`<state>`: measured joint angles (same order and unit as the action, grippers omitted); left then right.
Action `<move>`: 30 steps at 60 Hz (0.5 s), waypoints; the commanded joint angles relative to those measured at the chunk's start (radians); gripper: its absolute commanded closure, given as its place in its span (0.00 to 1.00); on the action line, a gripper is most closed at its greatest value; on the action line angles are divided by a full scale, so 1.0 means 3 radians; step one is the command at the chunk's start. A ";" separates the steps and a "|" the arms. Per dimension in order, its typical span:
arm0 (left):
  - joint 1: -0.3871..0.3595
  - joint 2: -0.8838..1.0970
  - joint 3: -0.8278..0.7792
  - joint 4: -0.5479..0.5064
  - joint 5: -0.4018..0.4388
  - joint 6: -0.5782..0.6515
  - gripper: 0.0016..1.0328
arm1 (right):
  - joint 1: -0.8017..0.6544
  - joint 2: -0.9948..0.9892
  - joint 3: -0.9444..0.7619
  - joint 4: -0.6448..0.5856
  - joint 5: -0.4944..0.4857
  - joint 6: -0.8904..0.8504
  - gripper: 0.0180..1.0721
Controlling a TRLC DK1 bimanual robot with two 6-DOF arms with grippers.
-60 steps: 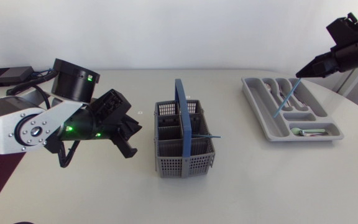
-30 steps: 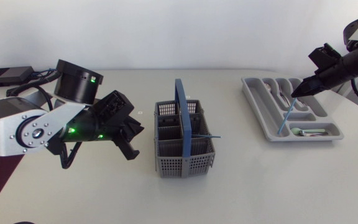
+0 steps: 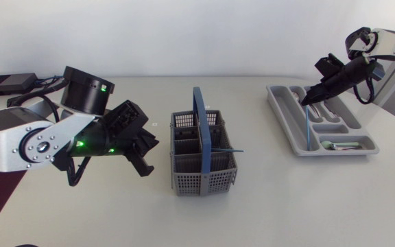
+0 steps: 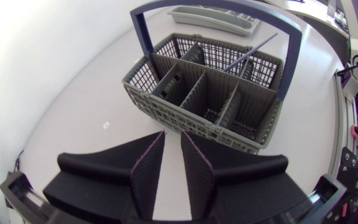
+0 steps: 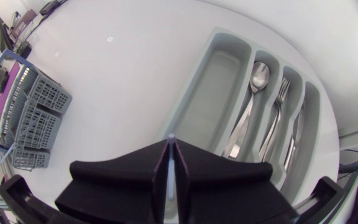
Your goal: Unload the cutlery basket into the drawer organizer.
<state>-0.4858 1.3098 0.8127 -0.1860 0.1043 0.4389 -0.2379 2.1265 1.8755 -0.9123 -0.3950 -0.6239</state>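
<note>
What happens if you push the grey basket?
It would probably slide, not tip: the basket sits wide and low. It looks light, with mesh walls and only one thin blue utensil showing inside. Pushing high on its tall handle might tilt it.

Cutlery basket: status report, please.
Right gripper shut on blue utensil, tip in organizer. Left gripper empty beside basket; another blue piece inside. No obstruction.

Bright, even light from above; the cutlery basket (image 3: 190, 180) casts a faint soft shadow.
</note>
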 commanded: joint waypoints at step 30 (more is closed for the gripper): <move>-0.0037 0.0026 -0.0071 -0.0014 0.0000 0.0005 0.77 | 0.0159 0.0449 0.0109 0.0868 0.0432 0.0541 0.48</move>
<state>-0.4870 1.3098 0.8124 -0.1860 0.1043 0.4389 -0.2028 2.2345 1.8797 -0.6689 -0.2878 -0.4995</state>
